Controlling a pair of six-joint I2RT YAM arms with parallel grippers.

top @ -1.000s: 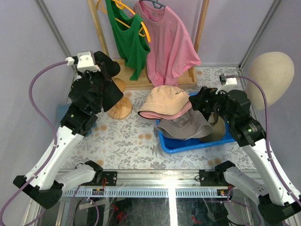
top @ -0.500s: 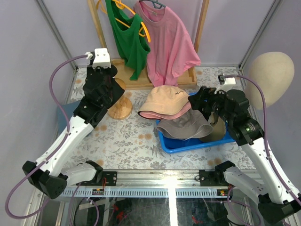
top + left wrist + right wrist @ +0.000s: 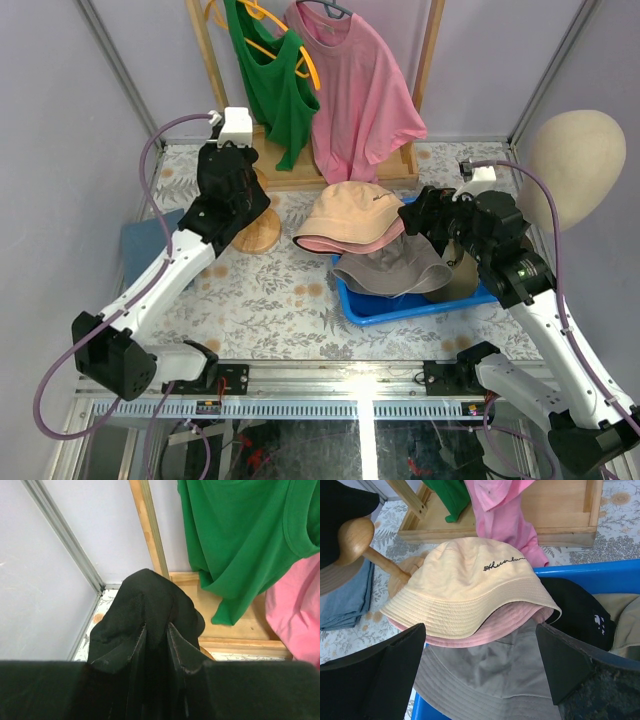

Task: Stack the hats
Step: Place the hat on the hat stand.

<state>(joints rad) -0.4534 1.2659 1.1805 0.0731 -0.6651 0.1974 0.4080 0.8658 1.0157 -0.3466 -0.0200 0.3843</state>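
Observation:
My left gripper (image 3: 232, 188) is shut on a black bucket hat (image 3: 225, 200) and holds it in the air over the wooden hat stand (image 3: 256, 231). In the left wrist view the black fabric (image 3: 150, 597) is pinched between the fingers of the left gripper (image 3: 156, 626). A beige bucket hat (image 3: 350, 212) lies on a pink one (image 3: 335, 244), both resting on the blue tray's left rim (image 3: 368, 306). A grey-taupe bucket hat (image 3: 390, 268) lies in the tray. My right gripper (image 3: 425, 215) is open and empty above it (image 3: 480, 652). A black cap with a white logo (image 3: 580, 611) and a khaki cap (image 3: 622, 617) lie behind.
A blue cap or folded denim (image 3: 140, 242) lies at the left wall. A cream mannequin head (image 3: 575, 160) stands at the right. Green (image 3: 265, 80) and pink (image 3: 360, 90) shirts hang on a wooden rack at the back.
My left arm has moved slightly right and down with the black hat, still above the wooden stand. The right arm has barely moved.

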